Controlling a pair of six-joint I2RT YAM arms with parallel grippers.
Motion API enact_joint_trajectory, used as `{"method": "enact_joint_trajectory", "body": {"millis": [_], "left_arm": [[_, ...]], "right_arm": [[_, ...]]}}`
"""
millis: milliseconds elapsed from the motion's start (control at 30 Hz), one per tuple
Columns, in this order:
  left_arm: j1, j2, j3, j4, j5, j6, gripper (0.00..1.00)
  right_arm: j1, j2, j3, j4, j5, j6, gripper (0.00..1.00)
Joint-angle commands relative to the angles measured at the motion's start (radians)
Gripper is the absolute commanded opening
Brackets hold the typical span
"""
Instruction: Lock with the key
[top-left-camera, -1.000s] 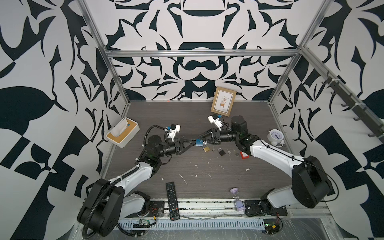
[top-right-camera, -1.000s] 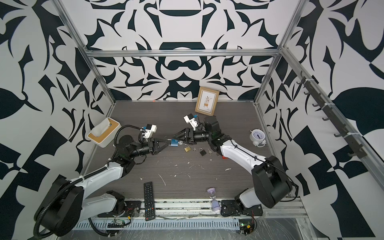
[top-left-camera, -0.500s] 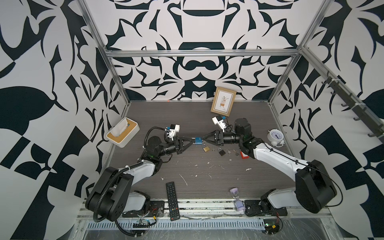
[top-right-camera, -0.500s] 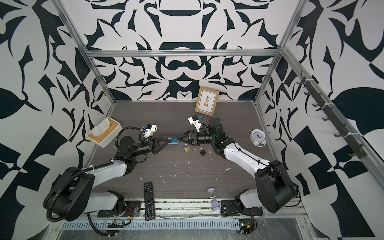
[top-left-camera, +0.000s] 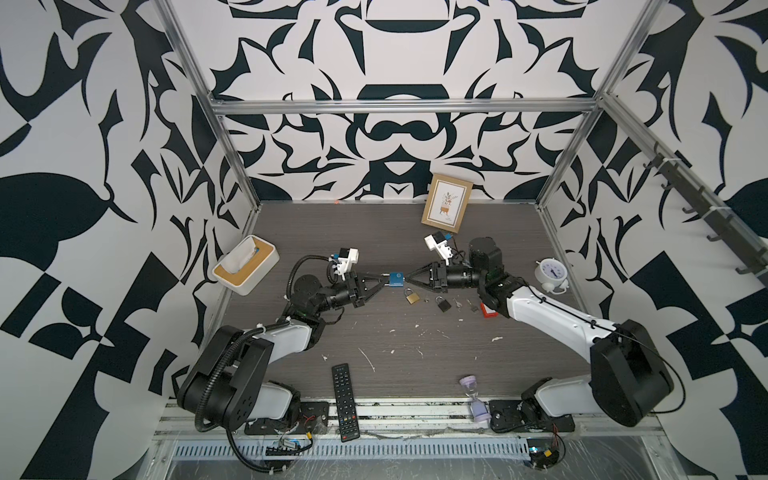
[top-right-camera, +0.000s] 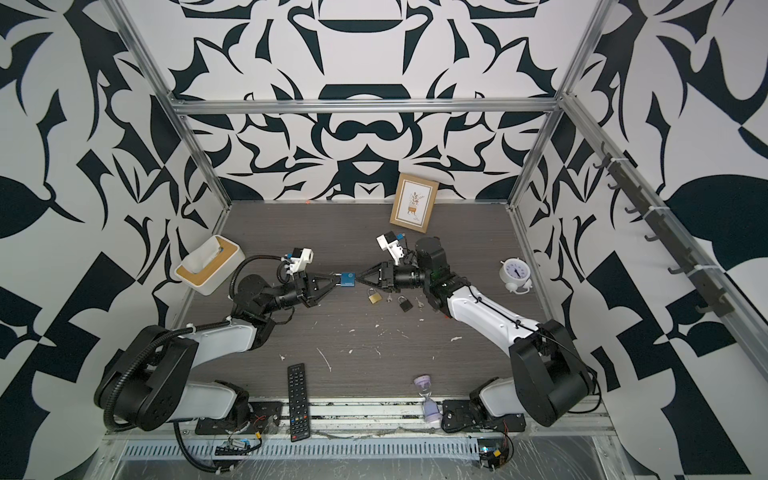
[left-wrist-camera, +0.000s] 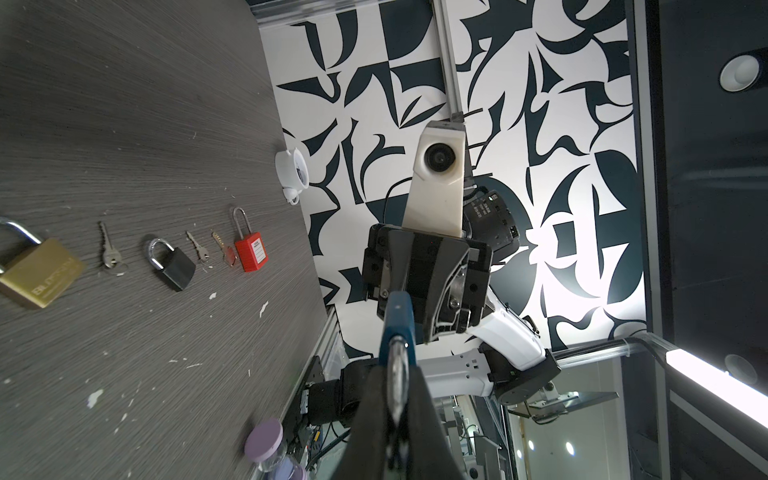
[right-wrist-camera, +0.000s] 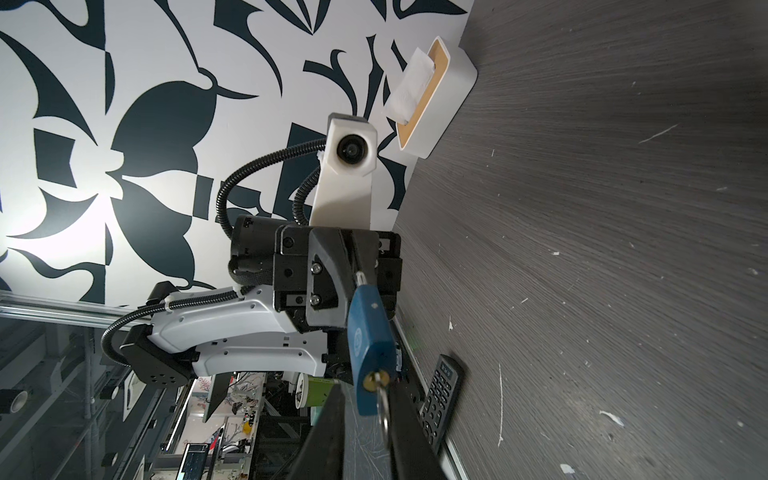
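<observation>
- In both top views the blue padlock (top-left-camera: 396, 279) hangs in the air over the middle of the table (top-left-camera: 374, 232), with the left gripper (top-left-camera: 380, 282) and right gripper (top-left-camera: 409, 279) at opposite ends.
- Left wrist: left gripper clamped tight on the shackle (left-wrist-camera: 395, 374).
- Right wrist: key (right-wrist-camera: 383, 409) sits in the keyhole (right-wrist-camera: 375, 379). The right gripper's jaws are narrow around it, can't tell if they're actually pinching.

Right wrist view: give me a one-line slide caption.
Left gripper holds the blue padlock by its shackle; right gripper flanks the inserted key.
</observation>
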Motion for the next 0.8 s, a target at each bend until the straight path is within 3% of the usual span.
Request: {"method": "enact_joint_trajectory", "body": {"millis": [0,467,767], "left_arm": [[0.005,0.008,-0.003,0.074,0.011,-0.017,0.00],[0.016,0.012,-0.012,0.073,0.019,-0.015,0.00],[0.063,-0.009,-0.032,0.063,0.029,-0.017,0.00]], "right_arm": [[0.002,-0.019,0.012,0.041,-0.011,-0.001,0.18],[-0.011,-0.013,0.002,0.045,-0.015,0.003,0.00],[-0.046,-0.031,-0.034,0.076,-0.033,0.010,0.00]]}}
